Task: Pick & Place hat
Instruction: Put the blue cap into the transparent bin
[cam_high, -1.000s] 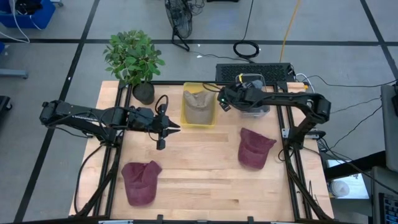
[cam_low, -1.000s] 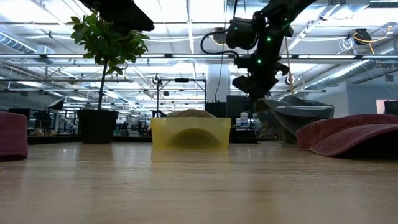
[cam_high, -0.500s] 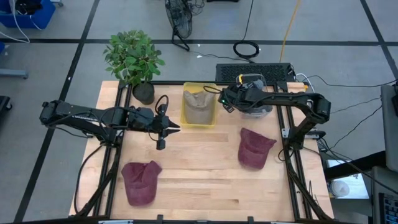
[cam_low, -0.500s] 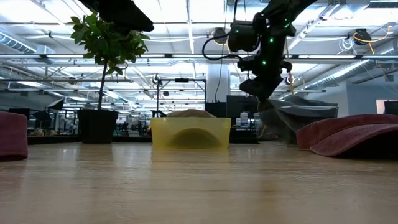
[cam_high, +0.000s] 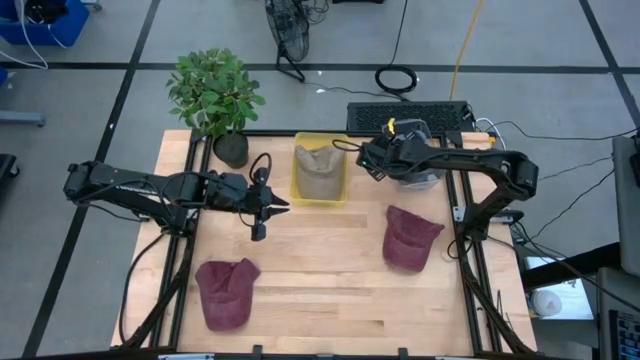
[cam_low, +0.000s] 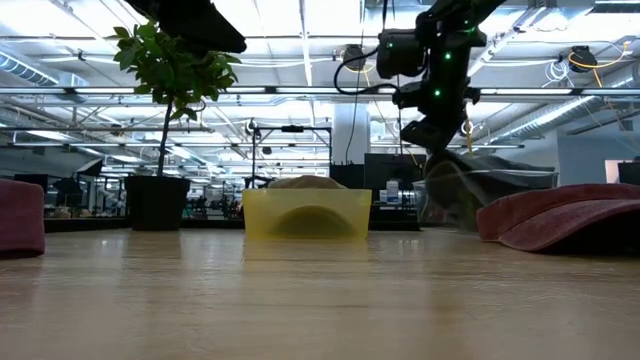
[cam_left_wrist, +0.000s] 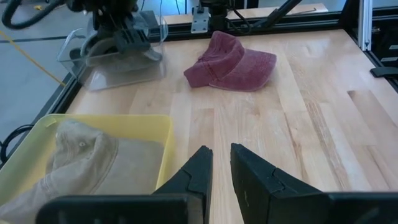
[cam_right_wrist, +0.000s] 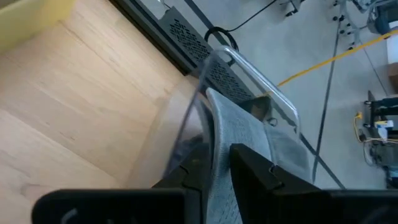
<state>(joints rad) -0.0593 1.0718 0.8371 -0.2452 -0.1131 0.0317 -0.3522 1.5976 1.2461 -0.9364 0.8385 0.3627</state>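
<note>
Right claw (cam_right_wrist: 217, 163): fingers drawn close, pinching a fold of the grey hat (cam_right_wrist: 239, 134) that lies in the clear bin (cam_right_wrist: 208, 65). In the high view this claw (cam_high: 378, 160) sits at the bin's (cam_high: 420, 178) 9 o'clock edge, toward 1 o'clock on the table (cam_high: 320, 290).

Left claw (cam_left_wrist: 216, 163): fingers nearly together with a narrow gap, holding nothing, above bare wood just beside the yellow bin (cam_left_wrist: 134, 124). In the high view it (cam_high: 268, 205) hovers at 9 o'clock of the yellow bin (cam_high: 345, 190).

Hats:
- Tan hat (cam_high: 318, 172) lies in the yellow bin at 12 o'clock on the table.
- One maroon hat (cam_high: 408, 238) lies at 3 o'clock, near the clear bin.
- A second maroon hat (cam_high: 226, 292) lies at 7 o'clock, well apart from the rest.
- A plant (cam_high: 215, 92) stands at 11 o'clock.

View differences:
- Only the right wrist view shows the pinch on the grey fabric.
- The low view shows the right claw (cam_low: 440, 135) tilted down onto the grey hat (cam_low: 480, 185), with the bin wall blurred.
- The left wrist view shows the tan hat (cam_left_wrist: 81, 155) and the far clear bin (cam_left_wrist: 118, 59) together.
- The high view alone gives the whole layout.
</note>
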